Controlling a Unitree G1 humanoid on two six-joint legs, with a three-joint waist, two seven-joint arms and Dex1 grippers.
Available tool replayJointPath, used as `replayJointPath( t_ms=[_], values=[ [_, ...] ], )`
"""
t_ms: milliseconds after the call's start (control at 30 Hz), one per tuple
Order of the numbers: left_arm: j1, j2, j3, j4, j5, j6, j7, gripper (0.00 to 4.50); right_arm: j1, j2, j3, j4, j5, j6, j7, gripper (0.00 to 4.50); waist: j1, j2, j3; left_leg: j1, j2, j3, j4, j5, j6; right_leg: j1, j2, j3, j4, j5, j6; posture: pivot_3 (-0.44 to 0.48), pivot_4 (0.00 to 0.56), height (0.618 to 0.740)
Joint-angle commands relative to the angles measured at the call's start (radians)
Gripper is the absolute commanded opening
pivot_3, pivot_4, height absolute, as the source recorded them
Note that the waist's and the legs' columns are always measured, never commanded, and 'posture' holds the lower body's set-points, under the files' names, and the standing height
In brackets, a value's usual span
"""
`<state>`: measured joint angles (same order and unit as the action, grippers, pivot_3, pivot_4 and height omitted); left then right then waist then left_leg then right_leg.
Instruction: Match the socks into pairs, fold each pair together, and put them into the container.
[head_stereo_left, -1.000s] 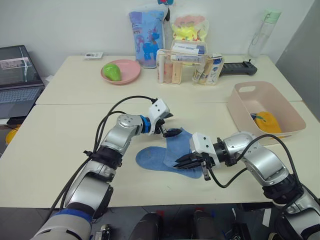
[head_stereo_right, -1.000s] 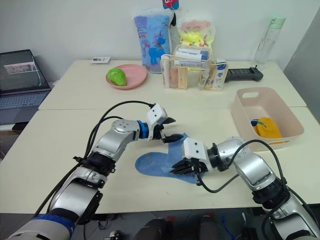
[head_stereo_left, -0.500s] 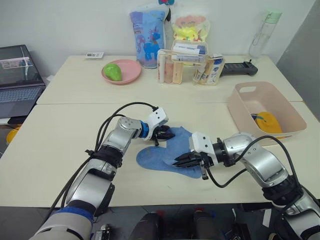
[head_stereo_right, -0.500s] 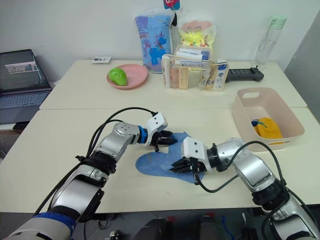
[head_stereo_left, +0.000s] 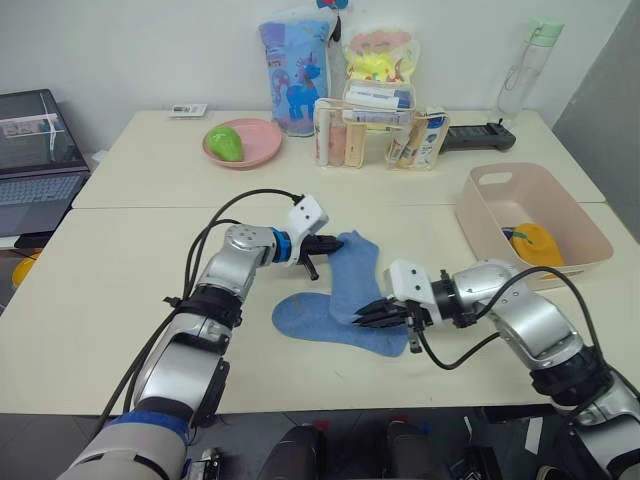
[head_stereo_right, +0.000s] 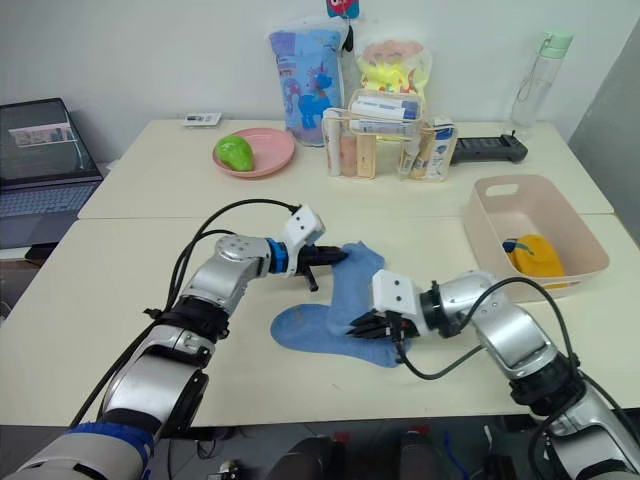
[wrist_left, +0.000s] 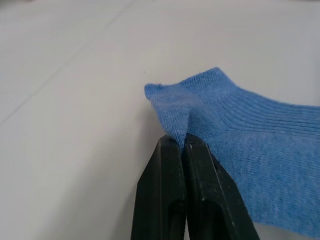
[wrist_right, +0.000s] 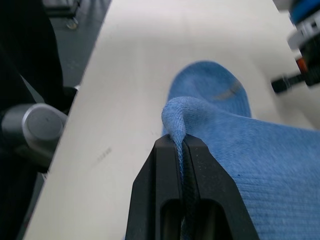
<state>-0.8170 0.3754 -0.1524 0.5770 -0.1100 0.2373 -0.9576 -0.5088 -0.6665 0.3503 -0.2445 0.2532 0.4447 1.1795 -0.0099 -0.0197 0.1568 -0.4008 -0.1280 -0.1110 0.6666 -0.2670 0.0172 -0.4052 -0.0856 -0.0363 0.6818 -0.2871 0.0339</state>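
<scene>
- The light blue socks (head_stereo_left: 340, 300) are lying crossed on the bench (head_stereo_left: 120, 270).
- One sock's cuff is pinched by the left pincer (head_stereo_left: 322, 243), likely so it can be lined up.
- The other end is pinched by the right pincer (head_stereo_left: 368, 313).
- A yellow pair (head_stereo_left: 535, 243) is already in the pink container (head_stereo_left: 490, 215).

No legible text, label, brand, number or sign is found. Print is carried by the packets in the clear organiser (head_stereo_left: 372, 128) and by the small white card (head_stereo_left: 187, 110) at the far edge of the tabletop (head_stereo_left: 120, 270) — none of it can be read. A cartoon figure is printed on the blue bag (head_stereo_left: 293, 75), with no words made out. The laptop screen (head_stereo_left: 30, 130) is lit — its content is unreadable.
</scene>
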Motion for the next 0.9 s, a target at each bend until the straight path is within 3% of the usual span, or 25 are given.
replayJointPath(
  t_ms=[33,233,533,633,800,900],
  values=[
    [0.088,0.033,0.100,-0.210,-0.074,0.091,0.056,0.03,-0.019,-0.034,-0.059,0.039,-0.024,-0.089,0.007,0.00,-0.003,0.000,0.000,0.000,0.000,0.000,0.000,0.000,0.000,0.000,0.000,0.000,0.000,0.000,0.000,0.000,0.150,0.740],
    [0.239,0.026,0.147,-0.445,-0.117,0.215,0.150,0.03,-0.042,-0.023,-0.064,0.154,-0.061,-0.194,0.008,0.00,-0.005,0.000,0.000,0.000,0.000,0.000,0.000,0.000,0.000,0.000,0.000,0.000,0.000,0.000,0.000,0.000,0.150,0.740],
    [0.272,0.022,0.136,-0.501,-0.115,0.235,0.217,0.03,-0.065,0.036,-0.081,0.250,-0.067,-0.233,-0.002,0.00,0.005,0.000,0.000,0.000,0.000,0.000,0.001,0.000,0.000,0.001,0.000,0.000,0.000,0.000,0.000,0.000,0.150,0.740],
    [0.274,0.027,0.131,-0.498,-0.114,0.232,0.216,0.00,-0.068,0.037,-0.086,0.262,-0.077,-0.237,-0.006,0.71,0.005,0.000,0.000,0.000,0.000,0.000,0.001,0.000,0.000,0.001,0.000,0.000,0.000,0.000,0.000,0.000,0.150,0.740],
    [0.257,0.029,0.141,-0.464,-0.108,0.208,0.231,0.00,-0.040,0.033,-0.142,0.220,-0.061,-0.147,-0.088,2.42,0.006,0.000,0.000,0.000,0.000,0.000,0.001,0.000,0.000,0.001,0.000,0.000,0.000,0.000,0.000,0.000,0.150,0.740],
    [0.247,0.034,0.148,-0.440,-0.098,0.180,0.248,0.00,-0.011,0.037,-0.170,0.168,-0.046,-0.074,-0.133,2.42,0.007,0.000,0.000,0.000,0.000,0.000,0.001,0.000,0.000,0.001,0.000,0.000,0.000,0.000,0.000,0.000,0.150,0.740]
  ],
)
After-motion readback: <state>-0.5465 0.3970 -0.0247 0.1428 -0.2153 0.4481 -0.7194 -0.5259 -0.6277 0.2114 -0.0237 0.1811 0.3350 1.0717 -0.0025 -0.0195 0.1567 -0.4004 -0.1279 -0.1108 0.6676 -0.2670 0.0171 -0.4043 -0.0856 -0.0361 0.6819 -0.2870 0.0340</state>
